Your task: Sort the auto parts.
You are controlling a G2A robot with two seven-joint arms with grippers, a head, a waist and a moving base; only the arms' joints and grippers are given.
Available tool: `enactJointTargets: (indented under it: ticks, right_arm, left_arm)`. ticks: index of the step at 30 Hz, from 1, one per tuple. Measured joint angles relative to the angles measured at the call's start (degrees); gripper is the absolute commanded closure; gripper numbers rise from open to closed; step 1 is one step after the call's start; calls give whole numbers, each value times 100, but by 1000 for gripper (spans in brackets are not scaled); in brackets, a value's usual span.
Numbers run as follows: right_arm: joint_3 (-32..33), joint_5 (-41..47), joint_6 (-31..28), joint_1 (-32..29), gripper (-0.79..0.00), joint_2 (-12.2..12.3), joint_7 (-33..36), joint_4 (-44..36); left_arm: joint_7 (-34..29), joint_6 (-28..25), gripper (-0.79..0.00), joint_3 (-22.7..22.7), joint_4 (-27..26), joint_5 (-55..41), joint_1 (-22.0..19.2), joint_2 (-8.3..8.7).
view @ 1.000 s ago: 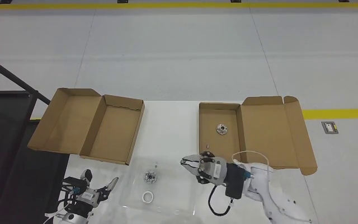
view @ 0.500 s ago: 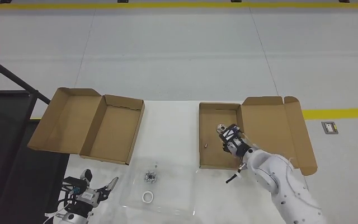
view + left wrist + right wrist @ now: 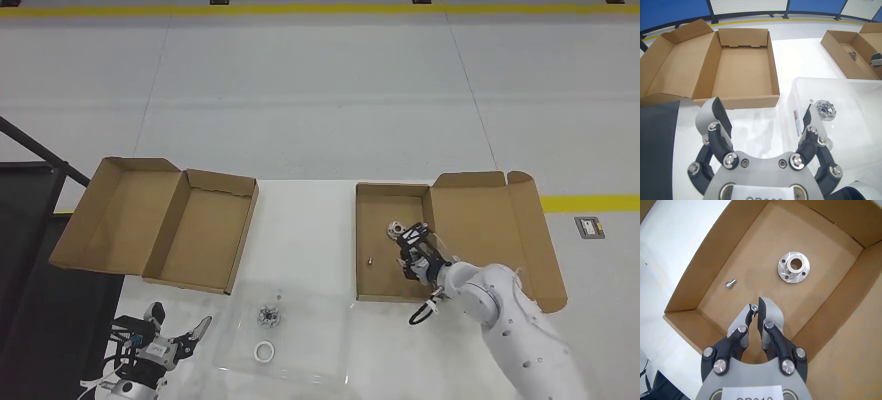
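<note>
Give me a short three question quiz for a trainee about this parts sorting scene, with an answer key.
1. True or false: the left gripper is shut.
2. What does the right gripper hold? A) a spring B) a screw C) a spark plug
3. How many parts lie loose on the floor of the box under it?
Key: 1 false, it is open. 2 B. 3 two: a loose screw and a round metal hub.

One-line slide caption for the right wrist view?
Right gripper holds a screw over the box containing a flange and a second screw.
</note>
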Motion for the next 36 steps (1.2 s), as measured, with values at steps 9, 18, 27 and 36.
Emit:
enactJointTargets:
  ticks: [9,18,27,36]
  right_arm:
    - [-20,72,-103,82,-256,-16,-86,209]
    - [254,-320,-638,-553,-785,99,-1432,-859]
    - [644,-1627,-596,-1880,-785,261,-3249,-2845]
    - [1003,-2999,-147,-3323,-785,385,-5071,-4164]
  left_arm:
    - [0,0,-785,0,0,0,0,0]
    - [-174,-159,-785,-40,-393,520,117,28]
    - [-821,-344,-785,408,-1440,2035,316,64]
    - [-2294,202,-785,1179,-2016,3088,150,12]
